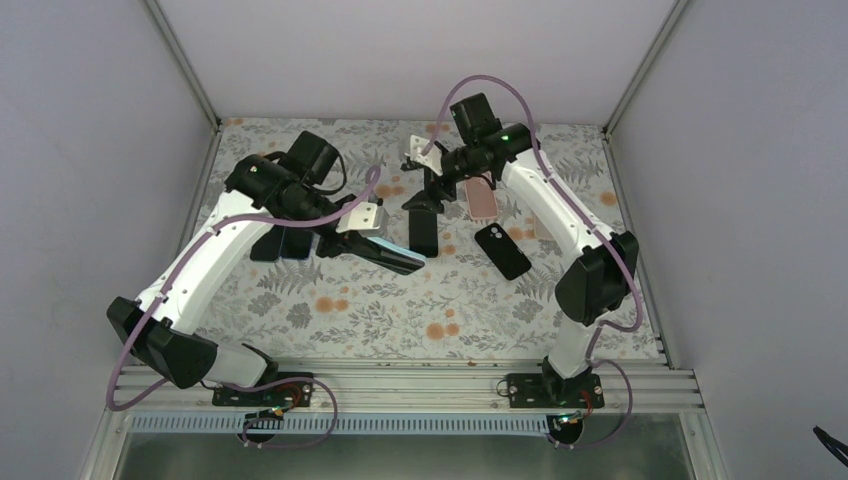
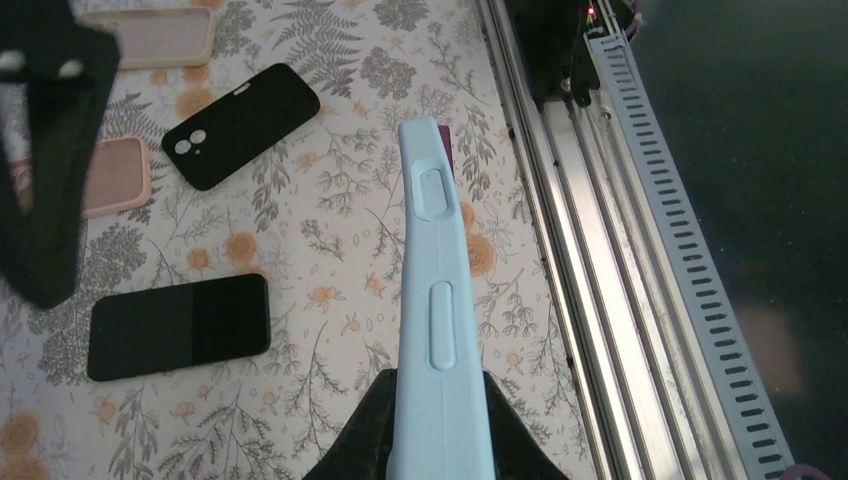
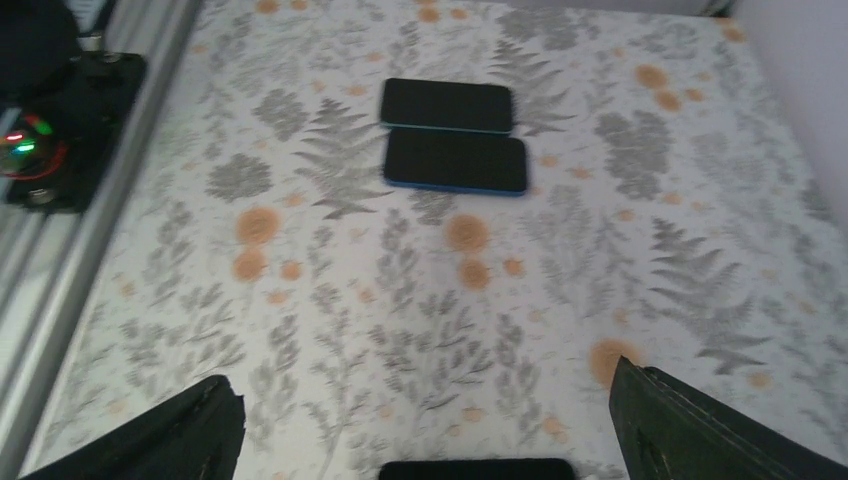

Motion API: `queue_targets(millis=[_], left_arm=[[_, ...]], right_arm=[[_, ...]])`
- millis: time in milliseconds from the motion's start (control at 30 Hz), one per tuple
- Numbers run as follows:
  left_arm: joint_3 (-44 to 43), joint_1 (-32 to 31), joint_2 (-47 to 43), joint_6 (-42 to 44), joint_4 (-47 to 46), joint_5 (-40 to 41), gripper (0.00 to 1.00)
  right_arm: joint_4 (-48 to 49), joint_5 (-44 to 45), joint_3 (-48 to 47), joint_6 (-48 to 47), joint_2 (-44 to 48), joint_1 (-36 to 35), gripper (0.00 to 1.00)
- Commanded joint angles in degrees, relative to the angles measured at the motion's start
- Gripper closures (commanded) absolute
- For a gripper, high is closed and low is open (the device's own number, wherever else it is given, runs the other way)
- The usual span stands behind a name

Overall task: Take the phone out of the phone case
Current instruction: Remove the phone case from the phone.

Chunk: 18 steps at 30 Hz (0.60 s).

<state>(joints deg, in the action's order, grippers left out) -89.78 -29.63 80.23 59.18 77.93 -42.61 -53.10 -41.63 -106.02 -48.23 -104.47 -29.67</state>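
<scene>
My left gripper (image 1: 378, 248) (image 2: 438, 388) is shut on a light blue phone case (image 2: 438, 290), seen edge-on with its side buttons facing the wrist camera. In the top view the case (image 1: 402, 262) shows a dark face and is held tilted above the table. My right gripper (image 1: 428, 192) (image 3: 430, 400) is open and empty, its fingers (image 3: 160, 440) spread wide over a bare black phone (image 1: 423, 232) lying face up on the floral table. That phone also shows in the left wrist view (image 2: 180, 326) and at the bottom edge of the right wrist view (image 3: 478, 468).
An empty black case (image 1: 502, 250) (image 2: 240, 124), a pink case (image 1: 481, 197) (image 2: 115, 176) and a cream case (image 2: 150, 36) lie near the right arm. Two dark phones (image 3: 446, 104) (image 3: 456, 162) lie side by side under the left arm (image 1: 283, 243). A metal rail (image 2: 600, 250) runs along the near edge.
</scene>
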Motion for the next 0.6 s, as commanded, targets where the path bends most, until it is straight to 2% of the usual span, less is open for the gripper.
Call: queue_targets(millis=[0, 100, 333, 567], left_arm=[[0.8, 0.2, -1.8, 0.5, -1.8, -0.5, 0.98], [1.3, 0.2, -1.7, 0.3, -2.2, 0.5, 0.98], [0.8, 0.2, -1.7, -0.6, -2.7, 1.4, 0.98], [-0.3, 0.1, -1.7, -1.2, -2.5, 1.3, 0.98]], right_arm=[[-12.7, -7.1, 0.9, -10.3, 4.7, -0.4, 0.06], [-17.4, -7.6, 4.4, -13.5, 7.9, -0.4, 0.06], [-19.5, -8.9, 13.2, -15.1, 13.8, -0.7, 0.06], [-12.8, -9.0, 18.9, -11.0, 15.5, -1.7, 0.07]])
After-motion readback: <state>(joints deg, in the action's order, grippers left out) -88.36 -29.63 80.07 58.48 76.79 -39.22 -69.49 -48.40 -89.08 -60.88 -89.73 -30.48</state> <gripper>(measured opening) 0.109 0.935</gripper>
